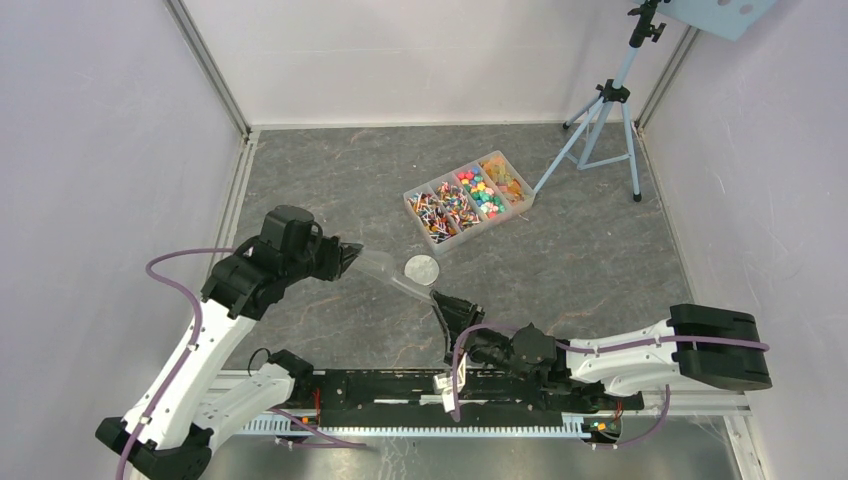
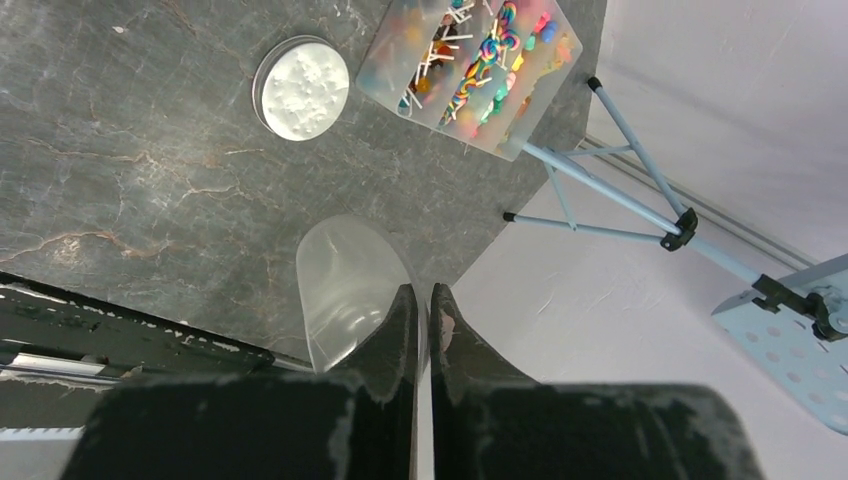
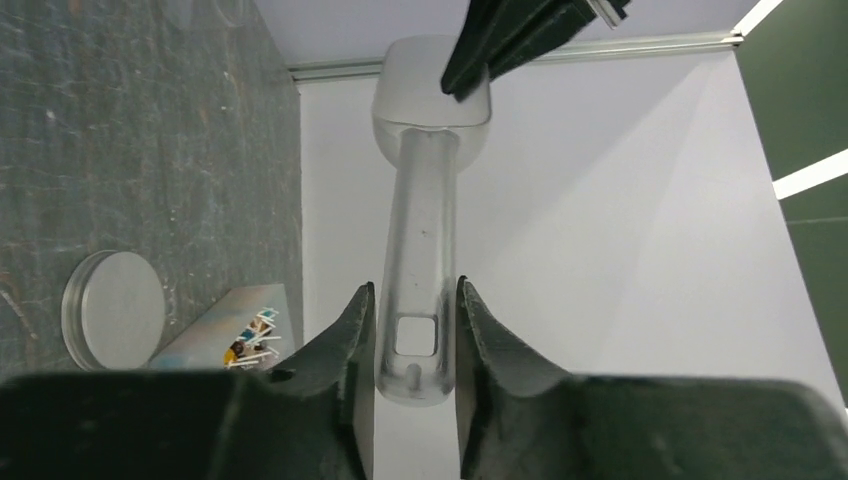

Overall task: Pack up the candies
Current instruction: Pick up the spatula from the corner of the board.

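Note:
The candies, many small multicoloured sweets, fill a clear divided tray at the far centre of the table; they also show in the left wrist view. A clear plastic scoop hangs above the table between both arms. My left gripper is shut on the rim of the scoop's bowl. My right gripper is closed around the scoop's handle, with a finger against each side. The left gripper's fingers show at the top of the right wrist view.
A round grey metal lid lies flat on the table just below the scoop, and shows in both wrist views. A light blue tripod stands at the far right, next to the tray. White walls enclose the table.

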Tool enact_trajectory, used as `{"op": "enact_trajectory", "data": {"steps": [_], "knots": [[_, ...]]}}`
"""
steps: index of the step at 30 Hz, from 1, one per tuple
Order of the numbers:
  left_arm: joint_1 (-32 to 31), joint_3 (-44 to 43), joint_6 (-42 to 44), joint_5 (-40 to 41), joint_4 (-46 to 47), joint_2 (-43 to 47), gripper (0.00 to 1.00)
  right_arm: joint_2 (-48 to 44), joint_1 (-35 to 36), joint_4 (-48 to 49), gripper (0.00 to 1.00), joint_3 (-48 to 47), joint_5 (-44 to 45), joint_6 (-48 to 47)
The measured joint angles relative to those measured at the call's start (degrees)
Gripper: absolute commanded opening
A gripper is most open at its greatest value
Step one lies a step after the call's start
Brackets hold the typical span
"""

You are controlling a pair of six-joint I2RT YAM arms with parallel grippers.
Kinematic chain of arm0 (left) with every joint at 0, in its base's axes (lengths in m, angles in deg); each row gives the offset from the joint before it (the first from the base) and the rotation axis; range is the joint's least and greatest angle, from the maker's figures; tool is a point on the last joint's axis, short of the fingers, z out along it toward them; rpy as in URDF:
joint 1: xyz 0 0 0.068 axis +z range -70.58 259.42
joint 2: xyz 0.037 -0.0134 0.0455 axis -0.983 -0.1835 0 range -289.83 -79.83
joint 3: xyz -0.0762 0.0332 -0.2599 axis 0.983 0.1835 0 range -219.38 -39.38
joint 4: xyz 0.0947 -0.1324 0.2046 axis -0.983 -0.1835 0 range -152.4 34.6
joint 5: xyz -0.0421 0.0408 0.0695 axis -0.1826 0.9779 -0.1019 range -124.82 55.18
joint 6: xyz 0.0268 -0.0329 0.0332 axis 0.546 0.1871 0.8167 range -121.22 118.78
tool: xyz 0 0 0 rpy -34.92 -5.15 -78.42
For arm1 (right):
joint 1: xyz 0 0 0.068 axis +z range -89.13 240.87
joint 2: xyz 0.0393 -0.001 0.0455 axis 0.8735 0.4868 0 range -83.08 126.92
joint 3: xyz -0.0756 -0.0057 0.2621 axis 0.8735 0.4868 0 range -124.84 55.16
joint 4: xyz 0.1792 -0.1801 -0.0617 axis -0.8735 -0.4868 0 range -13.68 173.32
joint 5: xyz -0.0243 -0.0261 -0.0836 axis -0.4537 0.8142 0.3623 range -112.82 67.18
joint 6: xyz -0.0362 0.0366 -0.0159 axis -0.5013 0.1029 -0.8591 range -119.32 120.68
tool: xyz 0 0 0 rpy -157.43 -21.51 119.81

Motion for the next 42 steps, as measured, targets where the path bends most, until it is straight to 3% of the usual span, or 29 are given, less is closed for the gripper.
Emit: {"op": "enact_trajectory", "data": {"steps": [3, 7, 9, 11, 17, 26, 33, 37, 42], "knots": [[0.33, 0.0, -0.11, 0.04, -0.17, 0.07, 0.37, 0.0, 0.11, 1.86, 0.09, -0.44, 0.63, 0.66], [0.24, 0.02, 0.07, 0.5, 0.31, 0.68, 0.71, -0.13, 0.09, 1.36, 0.05, -0.46, 1.84, 3.96], [0.22, 0.07, 0.87, 1.36, 1.07, 1.42, 0.83, -0.72, 0.09, 0.57, 0.03, -0.5, 2.99, 6.51], [0.22, 0.42, 3.13, 2.84, 2.8, 2.73, 0.88, -1.81, 0.09, -0.33, 0.02, -0.68, 4.31, 9.97], [0.22, 1.03, 20.31, 5.51, 10.36, 5.57, 0.89, -7.23, 0.09, -6.47, 0.0, -2.62, 10.19, 23.52], [0.2, 1.2, 43.17, -1.2, 17.9, 4.7, 0.88, -18.49, -0.81, -32.11, 0.0, -14.21, 17.53, 54.36], [0.22, 3.87, 46.77, -10.86, 23.85, 0.79, 0.85, -21.81, -2.23, -48.35, 0.0, -21.66, 16.59, 69.99], [0.2, 6.29, 46.77, -15.04, 26.29, -0.5, 0.83, -21.92, -2.29, -53.0, 0.0, -22.51, 15.21, 74.36], [0.22, 6.25, 46.8, -14.34, 24.68, -0.81, 0.84, -21.94, -2.29, -56.19, 0.0, -23.04, 14.1, 76.7]]}}
